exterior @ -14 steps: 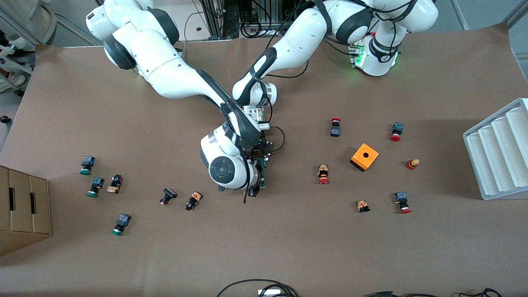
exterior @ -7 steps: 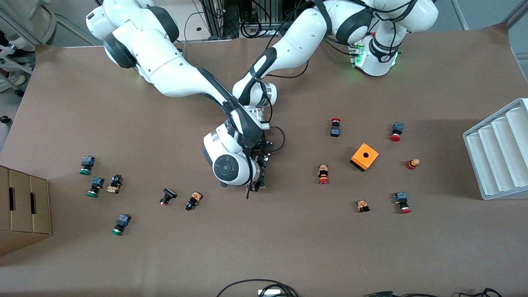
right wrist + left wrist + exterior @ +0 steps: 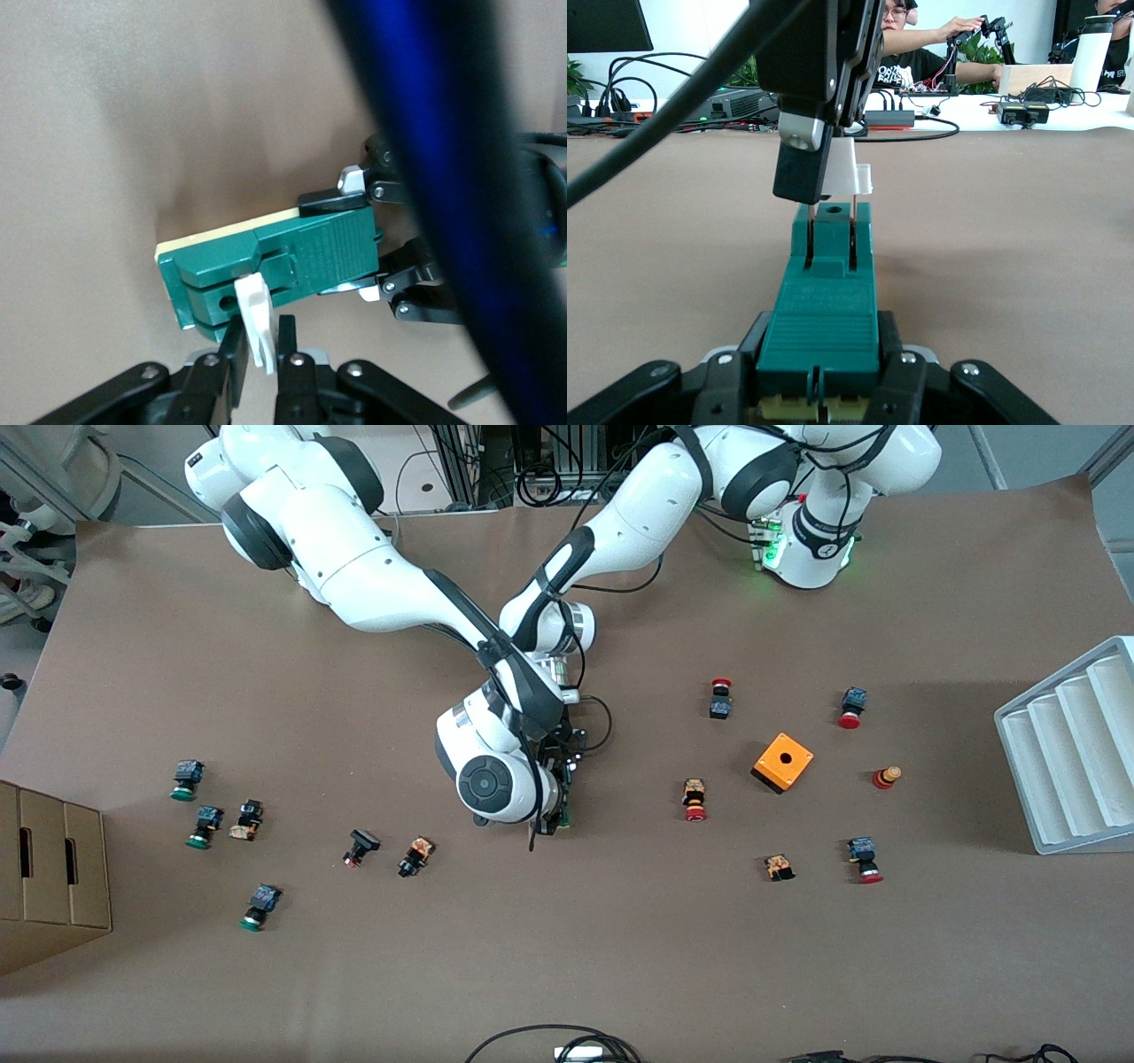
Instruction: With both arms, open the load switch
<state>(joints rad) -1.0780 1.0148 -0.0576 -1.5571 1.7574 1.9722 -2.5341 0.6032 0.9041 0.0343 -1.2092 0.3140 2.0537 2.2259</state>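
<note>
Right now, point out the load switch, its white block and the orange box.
load switch (image 3: 819,319): left wrist view, on its green top face.
white block (image 3: 257,323): right wrist view, on the white tab's flat side.
orange box (image 3: 783,763): front view, on its top face beside the hole.

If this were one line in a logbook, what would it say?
left gripper: shut on load switch | right gripper: shut on its white block | place: mid-table | step: pulling switch open

Brown table cover (image 3: 266,974), cardboard box (image 3: 49,872) at right arm's end, white ribbed tray (image 3: 1076,753) at left arm's end. Cables (image 3: 532,478) along the base edge. Desk (image 3: 1028,102) with gear and a seated person (image 3: 921,44), probably lab space.
</note>
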